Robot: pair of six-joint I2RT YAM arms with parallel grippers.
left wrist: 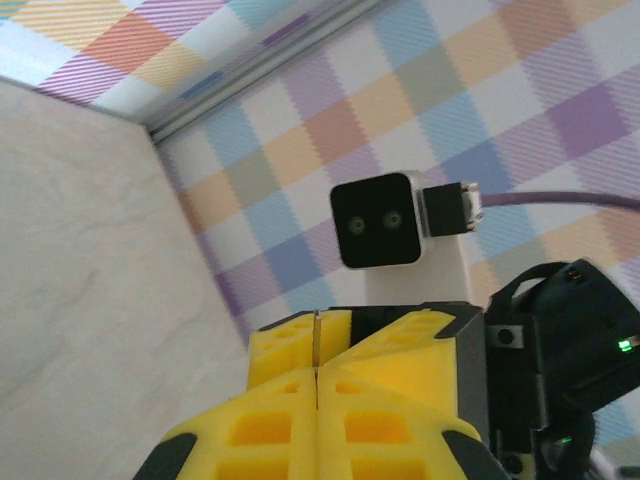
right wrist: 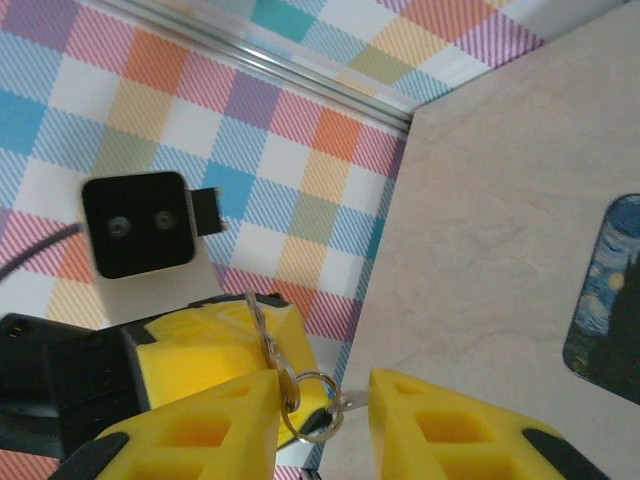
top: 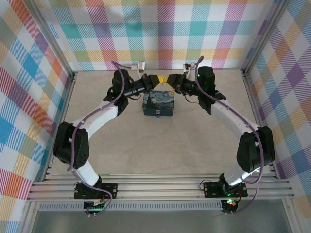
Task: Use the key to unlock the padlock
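Key handover, as judged: the right end effector (right wrist: 325, 386) should draw clear of the key ring (right wrist: 315, 405) without tugging the key (left wrist: 316, 322) askew in the left end effector (left wrist: 316, 352). Left clenched on the key, blade edge-on between its pads; right released, jaws part-open either side of the ring. Both meet above the far edge of the painted box (top: 158, 103) on the worktop (top: 160, 150); the padlock is too small to identify.

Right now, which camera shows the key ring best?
The right wrist view: the key ring hangs in plain sight between the right pincer's open fingers. The left wrist view shows the key edge-on, pinched in the shut left pincer. In the top external view the ring is too small to make out.
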